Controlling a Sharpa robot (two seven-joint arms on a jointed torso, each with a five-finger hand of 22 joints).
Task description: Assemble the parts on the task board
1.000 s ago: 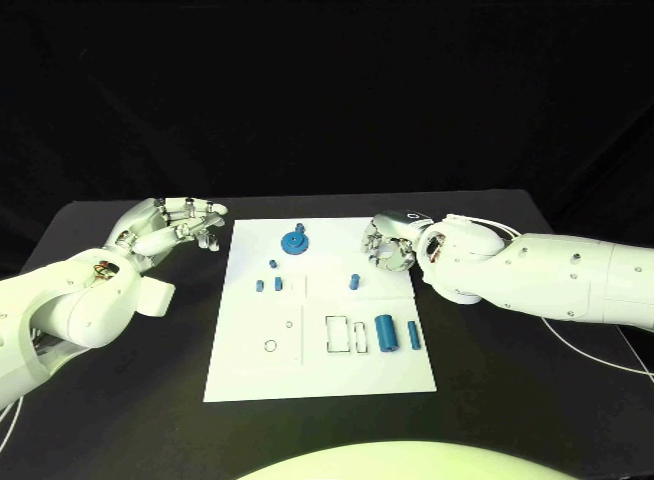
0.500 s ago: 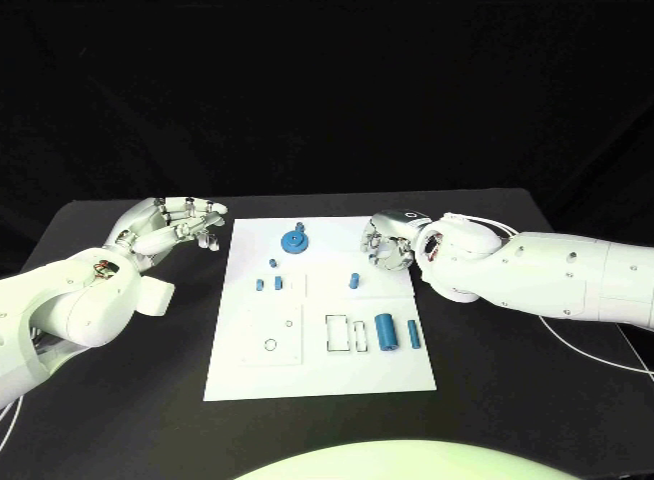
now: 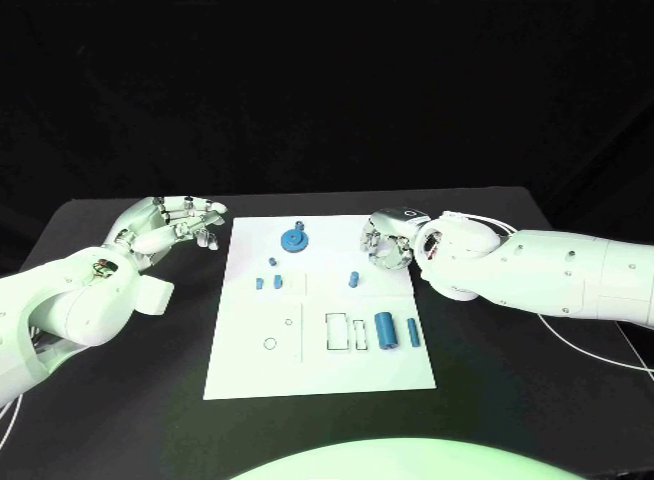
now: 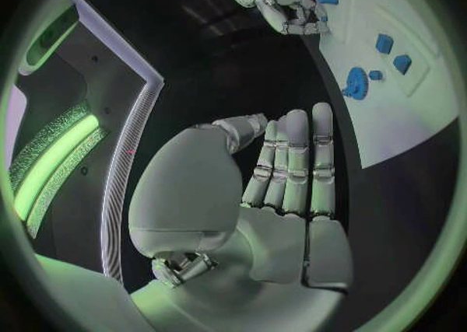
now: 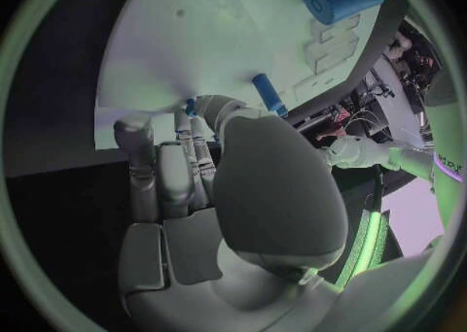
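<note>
Task board (image 3: pixel 320 350): lies between your two hands, blue parts loose on it.
Nearest part (image 3: pixel 355 279): just outside your right hand's fingertips, untouched.
Right hand (image 3: pixel 388 243): fingers curled, empty; unmoved over the last second.
Left hand (image 3: pixel 169 228): fingers straight, together, empty.
Meaning: you've not begun the pick.

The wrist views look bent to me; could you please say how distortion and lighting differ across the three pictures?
Head view: straight edges on the task board, dark backdrop, evenly lit. Left wrist view: fisheye circle, the board's edge curves, the left hand looms large. Right wrist view: same bending, the right hand fills the middle.
</note>
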